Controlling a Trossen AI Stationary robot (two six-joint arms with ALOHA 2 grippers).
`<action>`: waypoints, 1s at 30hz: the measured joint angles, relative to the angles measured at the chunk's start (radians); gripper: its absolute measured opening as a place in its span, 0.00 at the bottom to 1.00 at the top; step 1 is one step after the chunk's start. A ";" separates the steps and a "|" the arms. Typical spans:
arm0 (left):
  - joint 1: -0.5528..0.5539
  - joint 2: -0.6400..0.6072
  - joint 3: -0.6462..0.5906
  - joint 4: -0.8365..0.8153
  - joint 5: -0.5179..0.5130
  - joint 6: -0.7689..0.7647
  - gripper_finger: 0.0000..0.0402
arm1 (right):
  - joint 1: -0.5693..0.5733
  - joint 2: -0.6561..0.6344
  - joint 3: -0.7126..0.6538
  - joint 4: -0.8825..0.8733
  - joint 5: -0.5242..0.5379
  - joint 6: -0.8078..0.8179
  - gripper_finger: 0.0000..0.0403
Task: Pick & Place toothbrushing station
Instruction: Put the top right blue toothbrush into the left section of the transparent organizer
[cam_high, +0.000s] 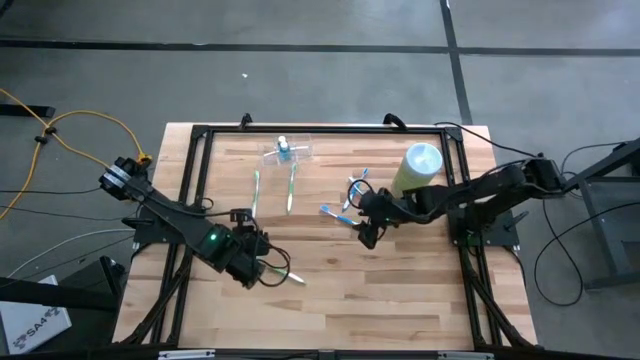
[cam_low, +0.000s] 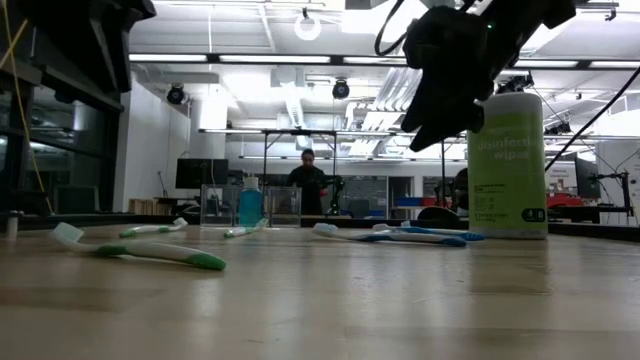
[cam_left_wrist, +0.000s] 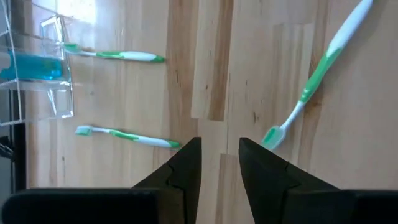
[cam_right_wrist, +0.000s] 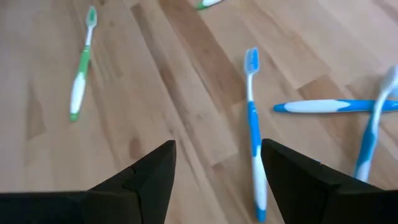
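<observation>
Overhead, the small clear plastic toothbrushing station, a low oblong see-through holder with a blue bottle standing in it, sits at the twelve o'clock edge of the pale wooden bench, apart from both arms. Two green-and-white toothbrushes lie side by side just toward six o'clock of it, close to it without clearly touching.

Toward seven o'clock on the bench, the left hand hangs well above the wood with its two dark fingers parted by a narrow gap and nothing between them. A third green-and-white toothbrush lies on the bench just beside that hand, at its three o'clock side, untouched.

Near the bench's centre, a little toward three o'clock, the right hand hovers above the surface with its fingers spread partway and empty. Several blue-and-white toothbrushes lie scattered beneath and just beyond it, two of them crossing. A tall light green cylindrical canister of wipes with a pale lid stands upright at about two o'clock, just past the blue brushes.
</observation>
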 joint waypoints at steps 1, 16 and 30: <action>-0.002 0.000 0.000 0.003 -0.001 -0.024 0.25 | -0.007 0.000 0.000 -0.001 -0.014 0.000 0.56; -0.002 0.000 0.000 0.083 0.018 -0.169 0.25 | -0.057 0.000 0.000 -0.037 -0.038 -0.052 0.56; -0.002 0.000 0.000 0.082 0.045 -0.219 0.25 | -0.224 0.000 0.000 -0.154 -0.175 -0.160 0.56</action>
